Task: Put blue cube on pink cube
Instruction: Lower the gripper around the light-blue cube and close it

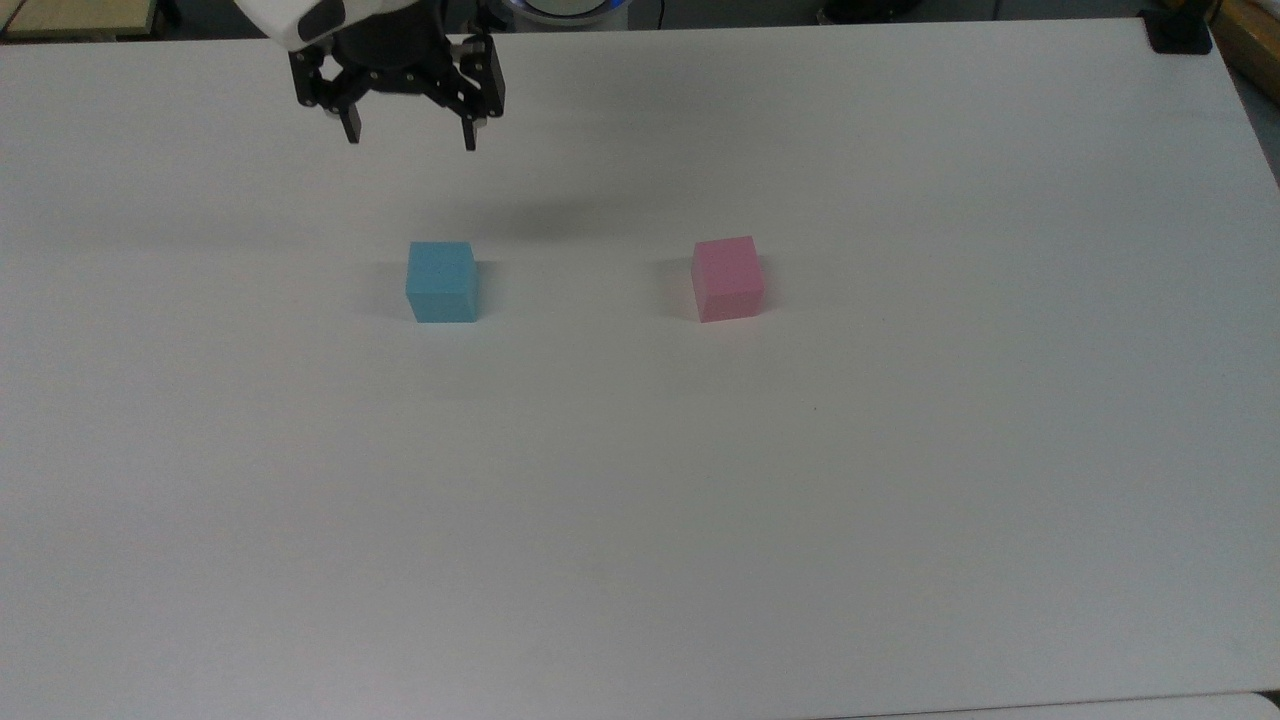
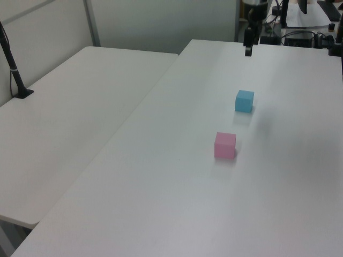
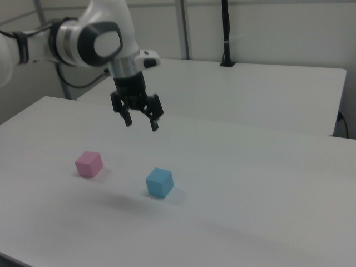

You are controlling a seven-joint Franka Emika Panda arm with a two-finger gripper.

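Blue cube [image 1: 441, 281] flat on white table [image 1: 640, 500], toward the top view's left, untouched. Gripper [image 1: 410, 135] above and behind it, clear of it, fingers spread wide, nothing held. Pink cube [image 1: 728, 278] well apart to the top view's right, same row, also flat on table.

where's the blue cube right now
The blue cube sits on the white table, to the top view's left of the pink cube, apart from it, below the open gripper.

Gripper [image 1: 409, 135] spread wide above blue cube [image 1: 441, 282], pink cube [image 1: 728, 278] apart.
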